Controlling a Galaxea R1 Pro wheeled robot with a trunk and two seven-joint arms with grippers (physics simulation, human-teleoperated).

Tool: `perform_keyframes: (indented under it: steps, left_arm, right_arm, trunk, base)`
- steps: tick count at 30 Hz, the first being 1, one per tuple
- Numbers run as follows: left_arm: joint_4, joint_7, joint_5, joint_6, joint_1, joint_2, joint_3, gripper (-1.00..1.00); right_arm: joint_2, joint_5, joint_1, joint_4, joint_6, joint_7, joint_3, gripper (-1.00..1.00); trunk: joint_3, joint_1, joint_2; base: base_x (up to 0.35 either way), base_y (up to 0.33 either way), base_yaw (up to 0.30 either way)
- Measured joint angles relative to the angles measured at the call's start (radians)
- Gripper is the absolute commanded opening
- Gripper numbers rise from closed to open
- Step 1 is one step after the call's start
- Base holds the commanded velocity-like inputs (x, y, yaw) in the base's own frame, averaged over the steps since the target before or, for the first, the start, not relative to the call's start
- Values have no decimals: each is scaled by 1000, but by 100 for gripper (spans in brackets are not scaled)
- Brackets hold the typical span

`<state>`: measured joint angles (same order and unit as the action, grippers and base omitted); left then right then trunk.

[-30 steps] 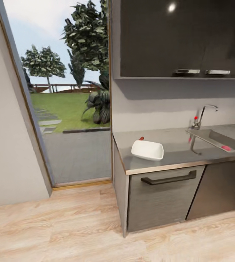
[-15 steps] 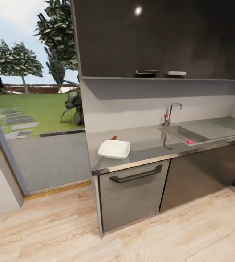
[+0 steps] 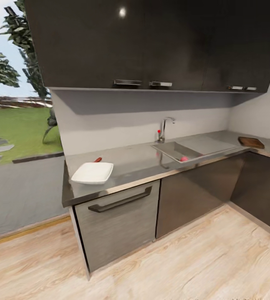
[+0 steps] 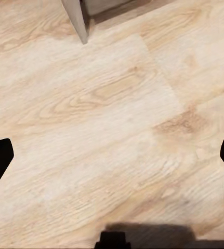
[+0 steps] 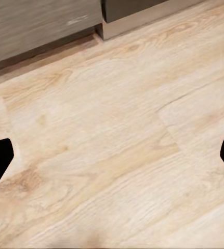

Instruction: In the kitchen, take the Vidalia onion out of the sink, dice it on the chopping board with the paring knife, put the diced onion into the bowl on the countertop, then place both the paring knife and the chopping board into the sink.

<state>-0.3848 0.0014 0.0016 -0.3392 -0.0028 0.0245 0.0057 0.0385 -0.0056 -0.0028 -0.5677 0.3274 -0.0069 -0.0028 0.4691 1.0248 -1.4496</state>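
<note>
The grey countertop (image 3: 139,164) runs along the back wall ahead of me. A white squarish bowl (image 3: 92,173) sits near its left end. The red handle of the paring knife (image 3: 97,159) pokes out just behind the bowl. Farther right is the steel sink (image 3: 171,148) with its tap (image 3: 164,128); a small pinkish-red round thing (image 3: 184,158), apparently the onion, lies inside. The dark brown chopping board (image 3: 251,142) rests on the counter's right wing. My left gripper (image 4: 113,158) and right gripper (image 5: 113,155) hang open above the wooden floor, holding nothing.
Dark wall cabinets (image 3: 151,41) hang over the counter, with dark base cabinets and a handled drawer front (image 3: 120,200) below. A glass opening onto a garden (image 3: 13,125) is at the left. Light wood floor (image 3: 172,266) stretches between me and the cabinets.
The camera has swung right: the counter, bowl and sink slid left in the picture, the garden opening shrank, and the counter's right wing with the chopping board came into view.
</note>
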Motion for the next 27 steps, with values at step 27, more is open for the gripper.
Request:
perform_keyframes:
  steps: [27]
  left_arm:
    - [3,0,0,0,0,0,0,100]
  right_arm:
    - [0,0,0,0,-1,0,0,100]
  trunk:
    - [0,0,0]
  base:
    - [251,-213,-274]
